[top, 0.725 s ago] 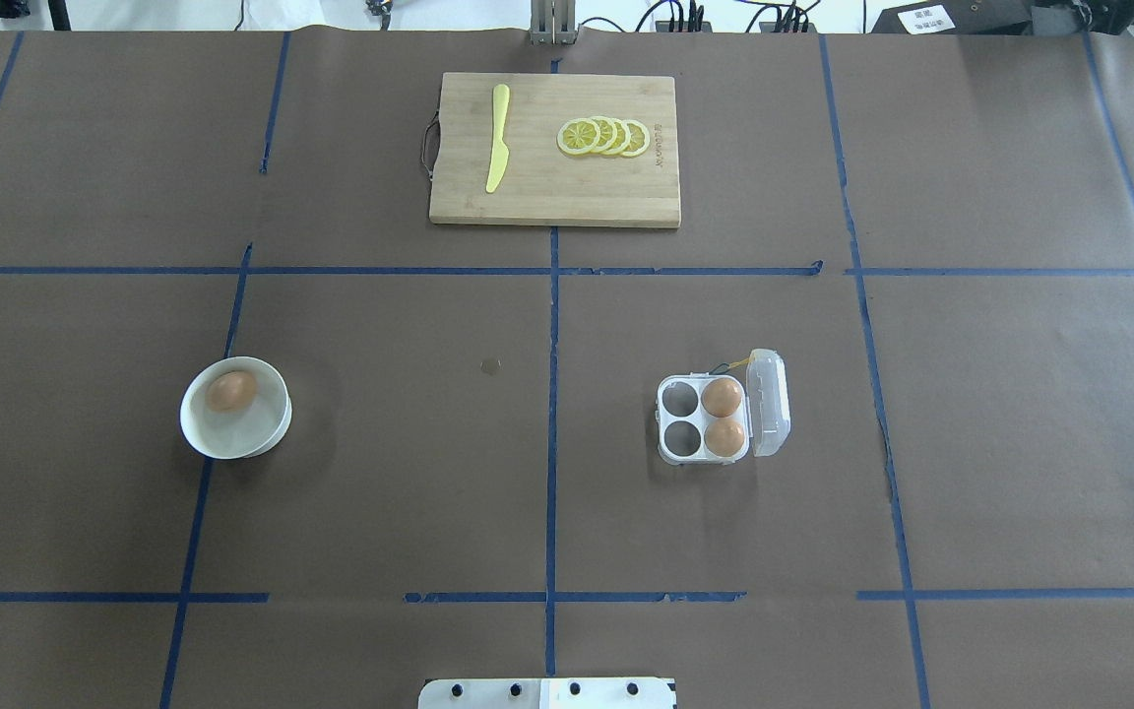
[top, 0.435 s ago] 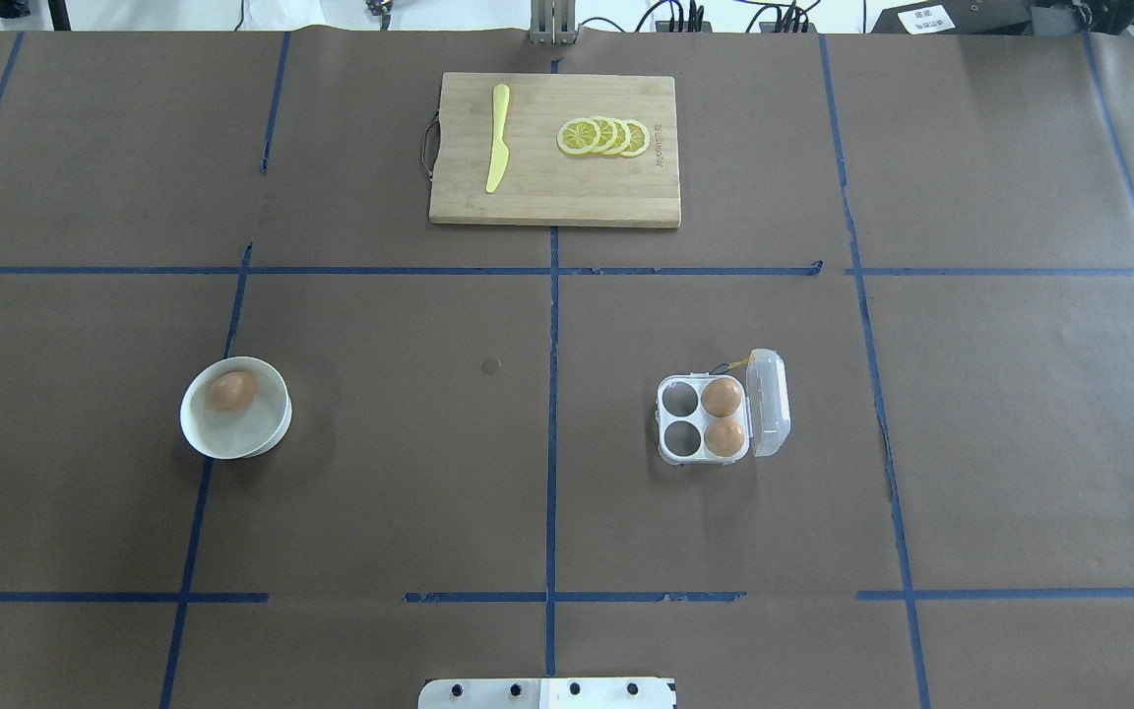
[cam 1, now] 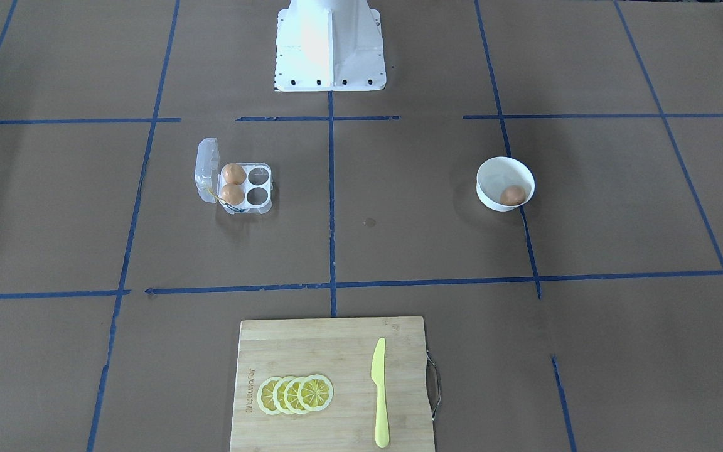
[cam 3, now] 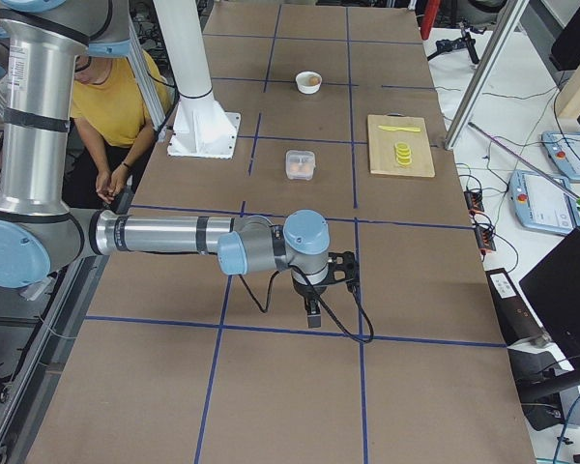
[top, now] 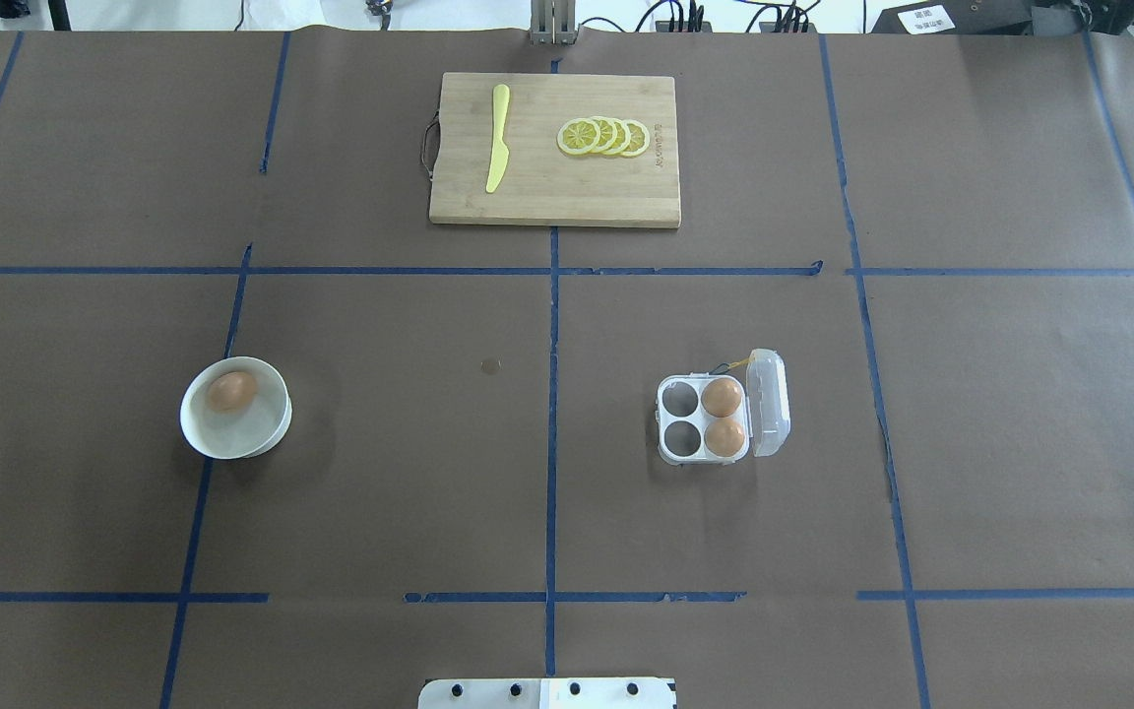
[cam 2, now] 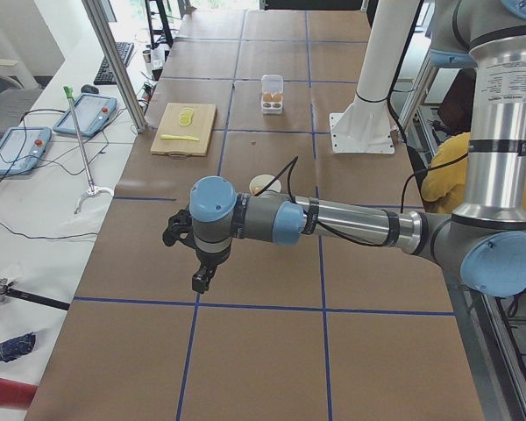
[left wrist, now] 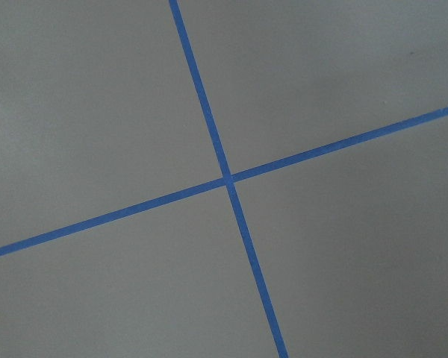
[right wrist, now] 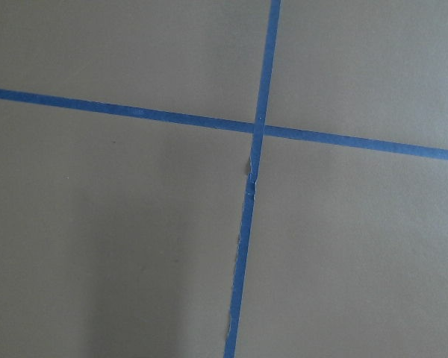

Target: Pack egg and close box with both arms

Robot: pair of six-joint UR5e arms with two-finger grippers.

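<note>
**Change since earlier overhead frames:** none seen. Every item lies where it did, and no arm has entered that view.

**Item 1.** Small orange-brown matte hen's egg, lying in a round white bowl at left of the brown paper-covered surface. It is not yet packed. The bowl likely keeps it from rolling and puts it on the left arm's side.

**Item 2.** Small clear plastic four-cell egg box, right of centre and well apart from the bowl.
- Its hinged clear lid stands open on the right.
- Two more brown eggs fill the right-hand cells.
- Both left-hand cells are empty and face the bowl, which probably eases delivery.
- A yellow string shows at the far corner.

**Item 3.** Left gripper, black open-frame, hanging over bare surface near the left end. I cannot tell whether it is spread or pressed together.

**Item 4.** Right gripper, likewise over bare surface at the right end. I cannot tell its state either.

**Item 5.** Bamboo cutting board at the far centre, carrying a yellow plastic knife and fanned lemon slices.

**Obscured:** Both wrist views show only blue tape crossings. The box's latch is too small to make out.
</note>
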